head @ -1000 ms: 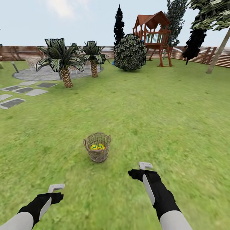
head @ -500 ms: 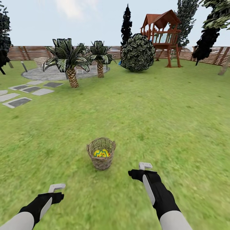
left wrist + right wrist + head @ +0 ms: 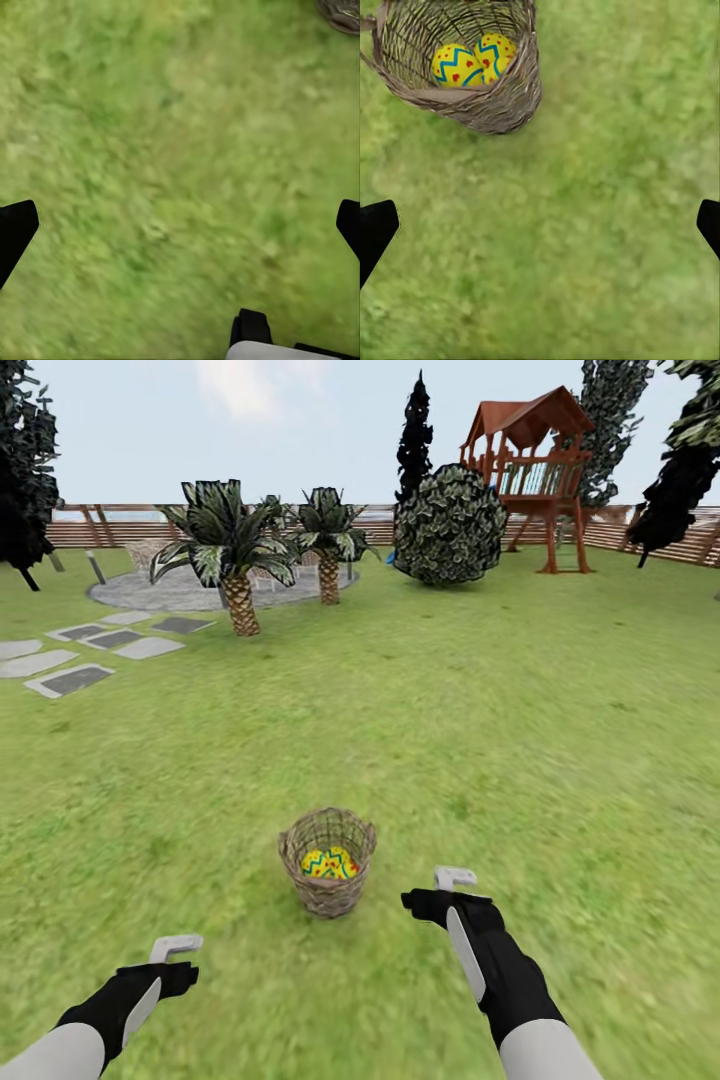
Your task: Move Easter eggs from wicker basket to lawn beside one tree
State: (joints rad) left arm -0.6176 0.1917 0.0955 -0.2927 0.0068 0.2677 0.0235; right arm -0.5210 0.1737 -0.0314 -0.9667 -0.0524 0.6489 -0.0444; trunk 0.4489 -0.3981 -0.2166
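A: Where is the wicker basket (image 3: 328, 860)?

B: It stands upright on the lawn (image 3: 520, 740), in front of the robot; the Easter eggs (image 3: 329, 863) lie inside it. The head view shows them as one yellow patch; the right wrist view shows two eggs (image 3: 472, 60) side by side, touching, through the basket's open top; a third I cannot see.

A: And the grippers?

B: The right gripper (image 3: 455, 878) hangs just beside the basket, the left gripper (image 3: 176, 946) farther from it; both are spread wide, with nothing between the fingers (image 3: 375, 229); the left wrist view shows only an edge of the basket (image 3: 341, 13).

A: Beyond the basket?

B: Two palms (image 3: 235, 555), a round bush (image 3: 450, 525), the play tower (image 3: 528, 470), then the fence (image 3: 110, 525).
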